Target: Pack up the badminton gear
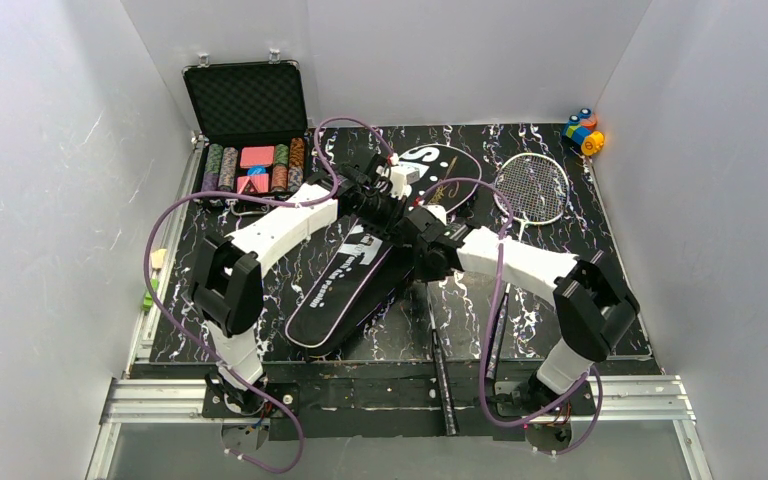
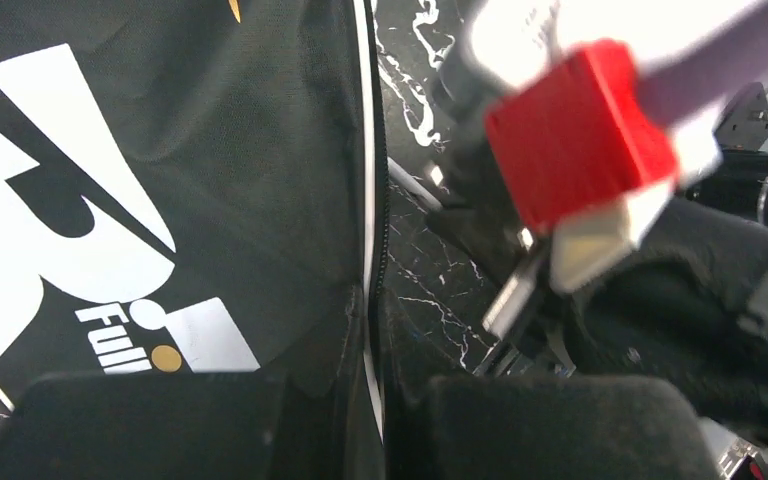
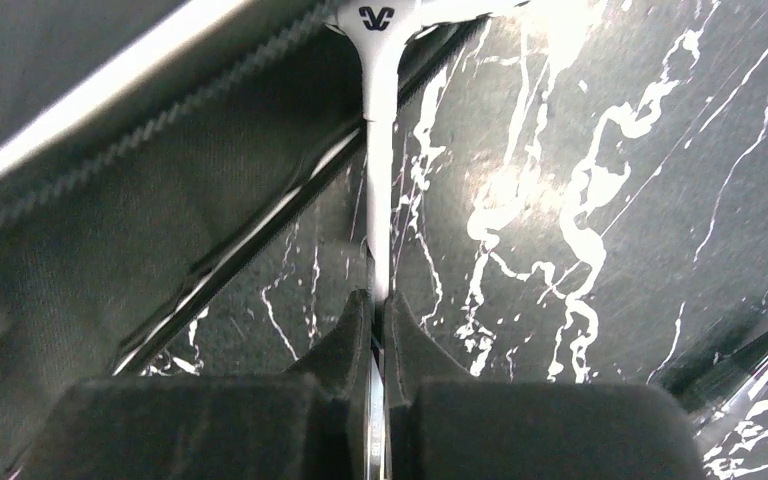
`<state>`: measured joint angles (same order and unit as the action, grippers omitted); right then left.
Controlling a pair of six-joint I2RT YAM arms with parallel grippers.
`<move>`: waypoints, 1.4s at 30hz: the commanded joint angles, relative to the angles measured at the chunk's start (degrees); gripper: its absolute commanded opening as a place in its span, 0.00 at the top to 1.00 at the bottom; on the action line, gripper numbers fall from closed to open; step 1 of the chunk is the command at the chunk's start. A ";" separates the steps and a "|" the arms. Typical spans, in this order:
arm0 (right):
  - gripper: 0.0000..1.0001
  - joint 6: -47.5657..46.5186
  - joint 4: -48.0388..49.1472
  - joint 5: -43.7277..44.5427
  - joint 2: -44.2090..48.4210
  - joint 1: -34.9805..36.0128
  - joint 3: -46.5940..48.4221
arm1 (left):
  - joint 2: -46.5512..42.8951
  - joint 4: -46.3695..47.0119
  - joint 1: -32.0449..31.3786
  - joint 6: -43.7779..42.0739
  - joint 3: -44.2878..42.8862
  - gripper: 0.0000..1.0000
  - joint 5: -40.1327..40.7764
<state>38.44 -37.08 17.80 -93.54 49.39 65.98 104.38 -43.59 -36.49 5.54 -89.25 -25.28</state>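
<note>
The black racket bag (image 1: 345,290) with white lettering lies diagonally across the middle of the table. My left gripper (image 1: 388,200) is over its far half. In the left wrist view my left gripper (image 2: 355,390) pinches the bag's (image 2: 160,150) white-piped zipper edge. My right gripper (image 1: 422,238) sits beside the bag. In the right wrist view my right gripper (image 3: 380,300) is shut on a white racket shaft (image 3: 380,150), and the throat end reaches under the bag's open edge (image 3: 110,230). A second, silver-framed racket (image 1: 532,187) lies on the table at the far right. Shuttlecocks and the tube are out of view.
An open black case of poker chips (image 1: 250,130) stands at the back left. Colourful toy blocks (image 1: 584,130) sit in the back right corner. Grey walls close in on three sides. A red and white part of the other arm (image 2: 580,140) hangs close in the left wrist view.
</note>
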 commanded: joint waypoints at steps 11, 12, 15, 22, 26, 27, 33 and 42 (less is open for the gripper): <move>0.99 1.06 10.76 -1.31 -4.08 -5.81 8.52 | -6.54 -2.92 0.01 -1.45 0.62 1.00 -8.40; 0.99 1.36 11.10 -1.16 -3.92 -6.08 8.88 | -6.49 -3.09 0.01 -1.63 0.90 1.00 -8.67; 0.99 2.38 12.01 -0.43 -2.83 -7.05 9.34 | -6.34 -3.44 0.04 -1.98 1.38 1.00 -9.26; 0.99 6.52 14.23 -1.93 -2.40 -11.35 8.32 | -5.38 -4.16 0.02 -1.66 0.89 1.00 -11.76; 0.99 9.58 15.49 -3.61 -3.86 -13.16 8.22 | -5.15 -4.33 0.04 -1.84 0.99 1.00 -12.50; 0.99 9.89 16.41 -4.34 -4.11 -13.44 8.18 | -5.09 -4.35 0.03 -1.88 1.15 1.00 -12.57; 0.99 11.09 19.09 -8.56 -5.22 -13.87 9.42 | -4.85 -3.71 0.07 -1.76 2.00 1.00 -13.01; 0.61 11.23 25.82 -19.32 -2.79 -13.87 3.85 | -2.95 -2.83 0.14 -2.29 1.92 1.00 -12.27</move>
<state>48.73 -20.71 4.67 -98.61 35.83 70.98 102.59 -46.39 -35.66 3.60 -87.46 -32.75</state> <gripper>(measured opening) 0.343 0.040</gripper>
